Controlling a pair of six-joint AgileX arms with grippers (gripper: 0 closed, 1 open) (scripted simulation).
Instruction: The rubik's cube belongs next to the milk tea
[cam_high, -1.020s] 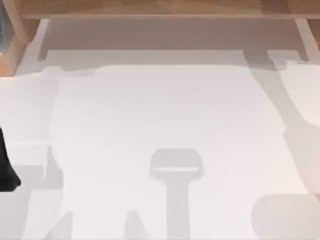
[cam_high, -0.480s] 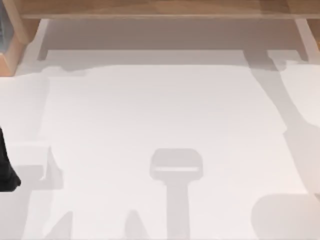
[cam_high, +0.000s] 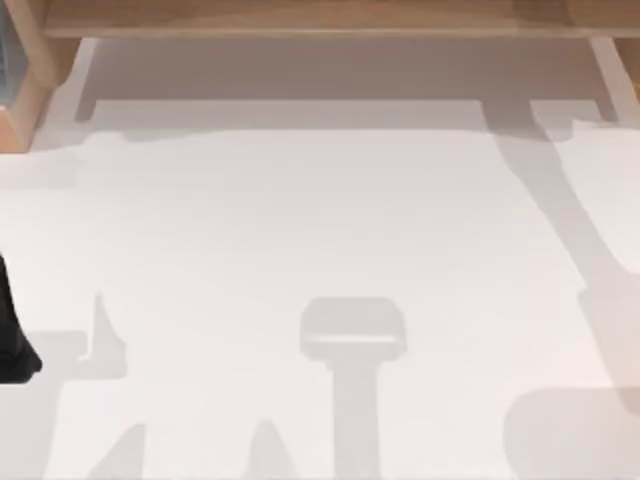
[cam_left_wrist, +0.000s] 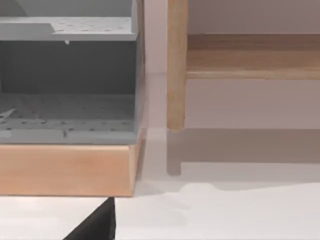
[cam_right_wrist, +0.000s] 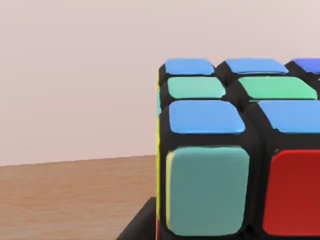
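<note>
Right wrist view: rubik's cube (cam_right_wrist: 240, 150) close before the camera, blue, green, teal and red stickers in a black frame; whether the right gripper clasps it cannot be told. Behind it, wood surface (cam_right_wrist: 75, 200) and pale wall. Top view: white table (cam_high: 320, 230), wooden shelf (cam_high: 300, 18) along the far edge, left arm (cam_high: 12, 340) at the left edge.

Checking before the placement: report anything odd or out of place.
Nothing stands out. The rubik's cube sits close against the right wrist camera, intact; the white table carries only shadows, with the left arm at its left edge.
</note>
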